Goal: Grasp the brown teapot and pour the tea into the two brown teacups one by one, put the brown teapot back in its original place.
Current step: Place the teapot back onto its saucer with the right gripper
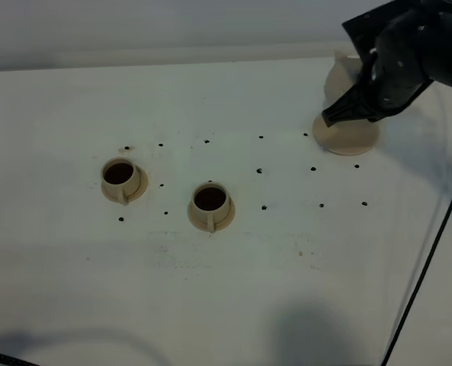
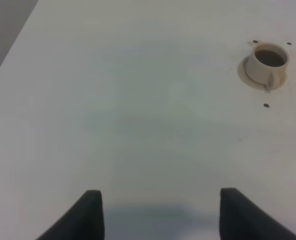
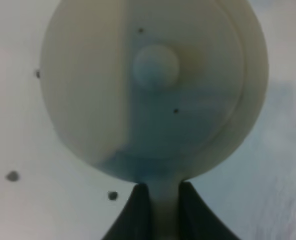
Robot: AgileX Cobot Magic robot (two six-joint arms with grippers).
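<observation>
White bench (image 1: 233, 305) fills the overhead view, marked with small dark dots and otherwise bare apart from the tea set; its far edge runs along a grey wall, and a black cable (image 1: 431, 252) trails down the right side. Both teacups (image 1: 120, 178) (image 1: 209, 203) stand on their saucers left of centre, near each other but apart, each showing dark liquid inside, so pouring appears complete. The teapot (image 3: 152, 85) is held up at the far right, over the round coaster (image 1: 347, 137); it is not yet seated, and the arm hides most of it. The right claw (image 3: 160, 200) is closed on the teapot's handle, seen between its jaws in the wrist view. Judged step: returning the teapot to its place. The next move calls for lowering the pot onto the coaster without tipping it. The left claw (image 2: 160, 210) stands open over bare bench, one cup well ahead of it. Room is ample between coaster and cups; the coaster lies near the far right edge.
</observation>
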